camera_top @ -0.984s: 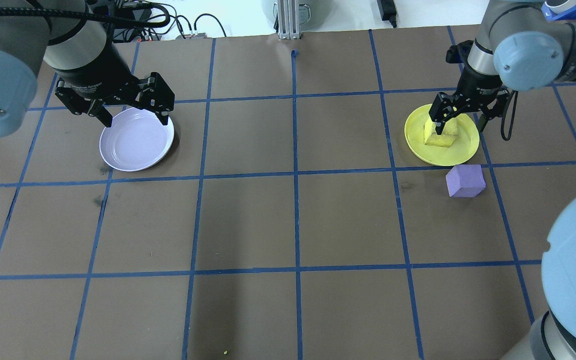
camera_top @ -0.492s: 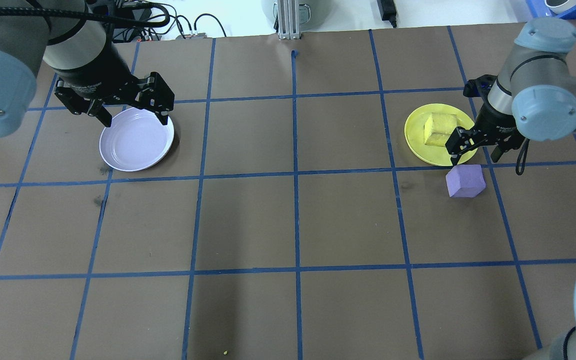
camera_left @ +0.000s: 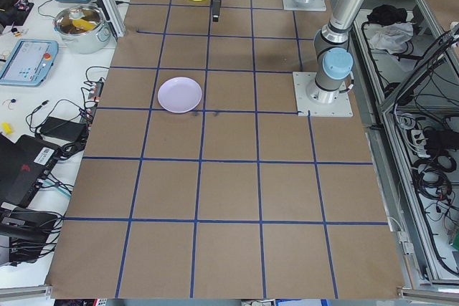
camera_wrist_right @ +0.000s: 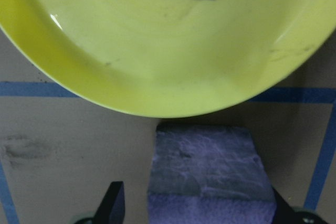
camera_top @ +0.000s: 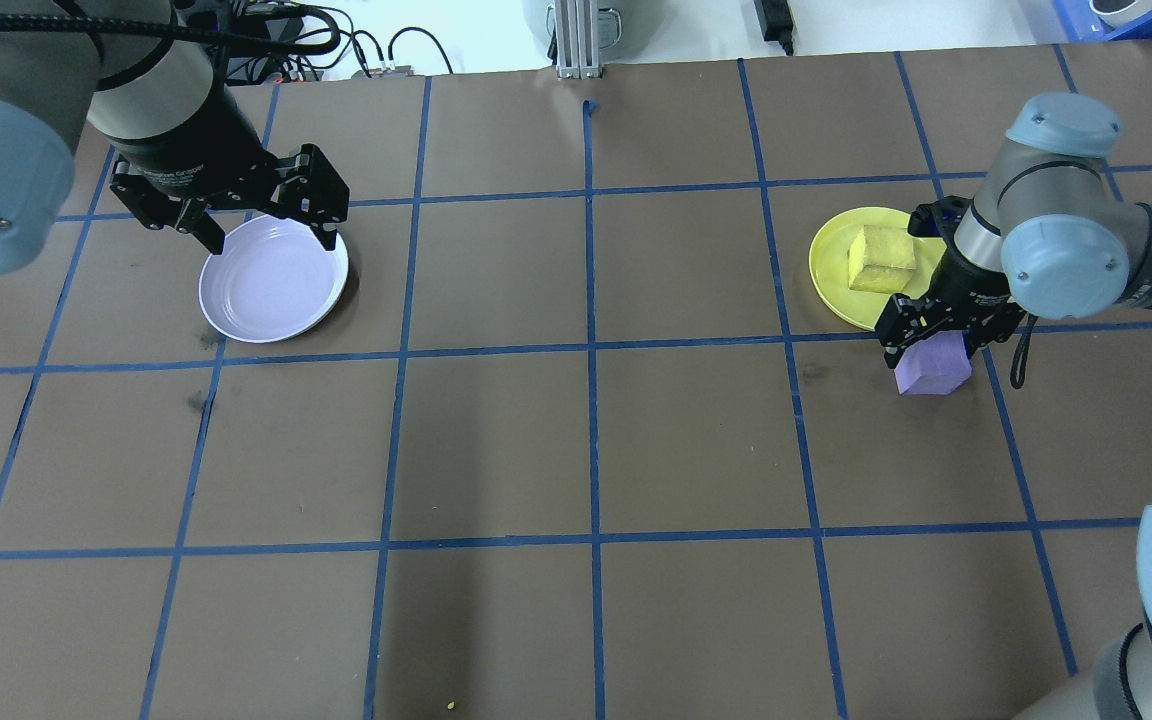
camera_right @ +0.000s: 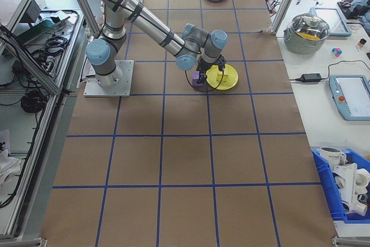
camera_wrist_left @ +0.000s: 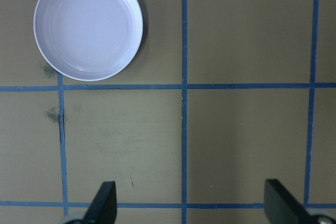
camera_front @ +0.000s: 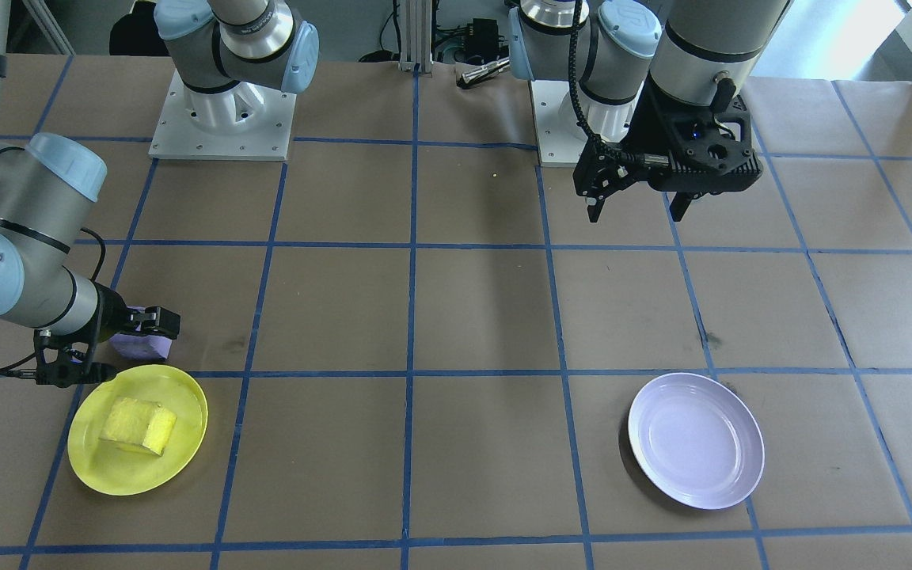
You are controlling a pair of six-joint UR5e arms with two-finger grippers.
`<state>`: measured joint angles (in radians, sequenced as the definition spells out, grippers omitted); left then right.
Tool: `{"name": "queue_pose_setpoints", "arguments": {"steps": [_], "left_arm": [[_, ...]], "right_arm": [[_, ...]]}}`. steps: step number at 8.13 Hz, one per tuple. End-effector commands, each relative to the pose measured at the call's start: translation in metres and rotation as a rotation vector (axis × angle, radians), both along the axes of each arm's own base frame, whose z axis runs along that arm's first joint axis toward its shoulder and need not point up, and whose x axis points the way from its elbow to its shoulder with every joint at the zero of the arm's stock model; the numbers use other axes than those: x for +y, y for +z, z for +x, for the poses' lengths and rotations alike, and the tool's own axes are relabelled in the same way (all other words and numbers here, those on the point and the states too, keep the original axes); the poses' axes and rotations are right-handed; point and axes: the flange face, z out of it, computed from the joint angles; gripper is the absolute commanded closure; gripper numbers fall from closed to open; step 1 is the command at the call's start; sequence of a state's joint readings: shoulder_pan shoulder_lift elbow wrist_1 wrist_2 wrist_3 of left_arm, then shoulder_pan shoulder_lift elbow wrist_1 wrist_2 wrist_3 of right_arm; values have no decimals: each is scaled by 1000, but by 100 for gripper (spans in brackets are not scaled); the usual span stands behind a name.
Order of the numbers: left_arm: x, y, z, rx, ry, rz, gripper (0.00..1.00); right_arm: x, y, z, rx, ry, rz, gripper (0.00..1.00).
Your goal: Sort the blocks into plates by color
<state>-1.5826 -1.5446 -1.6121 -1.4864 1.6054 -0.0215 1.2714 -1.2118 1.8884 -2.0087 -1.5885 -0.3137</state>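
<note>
The yellow block (camera_top: 881,258) lies in the yellow plate (camera_top: 826,272), also seen from the front as block (camera_front: 138,423) and plate (camera_front: 108,475). Just off that plate's near rim, the purple block (camera_top: 931,372) (camera_wrist_right: 207,166) rests on the table. My right gripper (camera_top: 931,342) (camera_wrist_right: 197,211) is down over it, open, one finger on each side, with a gap showing at the left finger. The lavender plate (camera_top: 273,280) (camera_wrist_left: 88,24) holds nothing. My left gripper (camera_top: 231,215) (camera_front: 636,207) hangs open above the table by that plate's far rim.
Both arm bases (camera_front: 222,119) are bolted at the robot's side of the table. A lidded pot (camera_right: 312,30), tablets and cables lie on the white bench beyond the table's far edge. A blue bin (camera_right: 347,186) sits at the right end.
My right gripper has left the yellow block in the yellow plate, moved toward the robot's side and come down around the purple block. The left arm has not moved.
</note>
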Motion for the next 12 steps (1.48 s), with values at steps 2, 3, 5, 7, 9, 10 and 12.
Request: {"name": "queue_pose_setpoints", "arguments": {"steps": [2, 3, 5, 7, 9, 10, 12], "left_arm": [[0, -1, 0, -1, 0, 2, 0], [0, -1, 0, 1, -1, 2, 0], [0, -1, 0, 1, -1, 2, 0], [0, -1, 0, -1, 0, 2, 0], [-1, 1, 1, -2, 1, -4, 0], [-1, 0, 1, -1, 1, -3, 0], [-4, -2, 1, -2, 3, 9, 0]], "right_arm": [[3, 0, -6, 63, 5, 20, 55], [0, 5, -5, 60, 0, 9, 60], [1, 34, 38, 11, -48, -26, 60], [17, 52, 133, 5, 6, -23, 60], [39, 69, 251, -10, 67, -90, 58], [46, 80, 290, -21, 86, -116, 56], [62, 69, 377, -100, 134, -220, 52]]}}
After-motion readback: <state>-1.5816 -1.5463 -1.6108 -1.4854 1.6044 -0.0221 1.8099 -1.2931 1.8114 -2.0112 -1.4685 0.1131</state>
